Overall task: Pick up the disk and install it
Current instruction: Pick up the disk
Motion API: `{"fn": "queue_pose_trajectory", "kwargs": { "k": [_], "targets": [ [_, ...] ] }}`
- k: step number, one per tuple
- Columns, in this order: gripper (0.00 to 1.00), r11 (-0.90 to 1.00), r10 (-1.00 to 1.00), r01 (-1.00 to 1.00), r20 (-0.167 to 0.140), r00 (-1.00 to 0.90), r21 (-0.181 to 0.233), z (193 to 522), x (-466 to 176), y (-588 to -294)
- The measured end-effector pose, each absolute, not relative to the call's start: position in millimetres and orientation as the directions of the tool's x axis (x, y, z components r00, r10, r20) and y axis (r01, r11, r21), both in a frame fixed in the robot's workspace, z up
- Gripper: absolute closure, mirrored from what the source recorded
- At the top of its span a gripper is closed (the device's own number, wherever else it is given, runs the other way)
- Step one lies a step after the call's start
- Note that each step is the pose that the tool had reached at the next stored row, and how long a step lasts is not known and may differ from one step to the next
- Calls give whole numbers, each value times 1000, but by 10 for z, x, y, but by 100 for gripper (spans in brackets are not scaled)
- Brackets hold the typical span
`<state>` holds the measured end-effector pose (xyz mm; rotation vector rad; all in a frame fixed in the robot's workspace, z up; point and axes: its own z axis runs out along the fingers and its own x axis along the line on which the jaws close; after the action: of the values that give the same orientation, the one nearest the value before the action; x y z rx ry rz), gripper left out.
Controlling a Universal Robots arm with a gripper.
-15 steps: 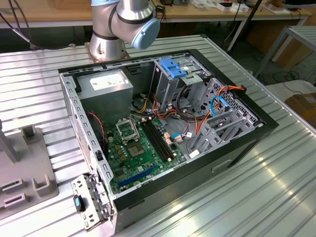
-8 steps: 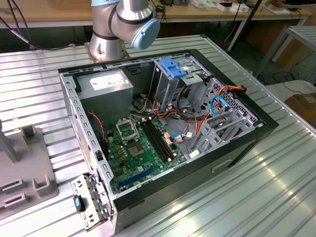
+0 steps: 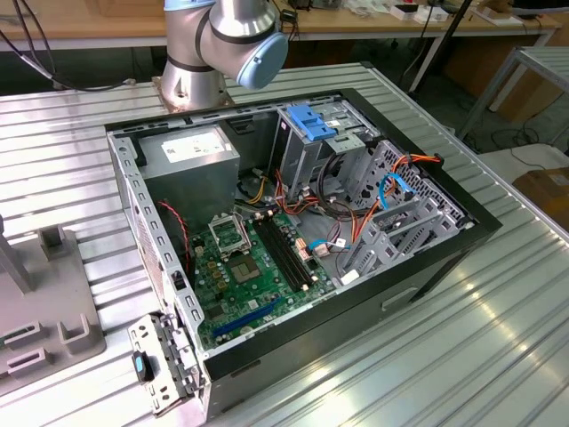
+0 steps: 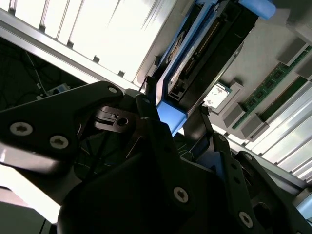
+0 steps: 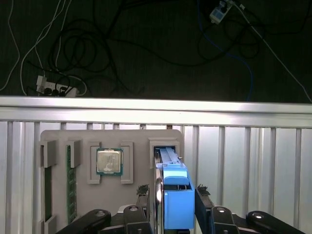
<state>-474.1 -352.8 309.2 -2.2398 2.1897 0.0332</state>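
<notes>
The disk [image 5: 178,200] stands on edge, with its blue plastic frame toward the first wrist camera and a thin metal side beside it. My gripper [image 5: 171,197] is still part open around it, one dark finger [image 5: 143,195] on each flat side. In the second wrist view the disk [image 4: 195,63] runs away from the gripper [image 4: 175,105] toward a grey holder tray. I cannot tell whether its far end still sits in the tray's slot [image 5: 163,145]. The exterior view holds the arm's base [image 3: 191,53] and the open computer case [image 3: 462,236].
The grey tray [image 5: 58,139] also carries a processor chip [image 5: 109,161] and memory sticks [image 5: 71,180]. Past the table edge [image 5: 156,109] cables lie on a dark floor. Inside the case are a motherboard [image 3: 249,258], a grey power supply box [image 3: 191,151] and a drive cage with blue tabs [image 3: 311,124].
</notes>
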Motion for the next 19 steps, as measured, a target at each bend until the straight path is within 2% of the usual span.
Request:
{"fn": "queue_pose_trajectory", "kwargs": {
  "k": [8, 10, 19],
  "targets": [
    [52, -23, -1000, -1000, -21, 23, 8, 3082, -4746, -3528],
    [63, -23, -1000, -1000, -22, 23, 8, 3081, -4747, -3528],
    [63, -23, -1000, -1000, -21, 23, 8, 3070, -4759, -3528]
  ]
}}
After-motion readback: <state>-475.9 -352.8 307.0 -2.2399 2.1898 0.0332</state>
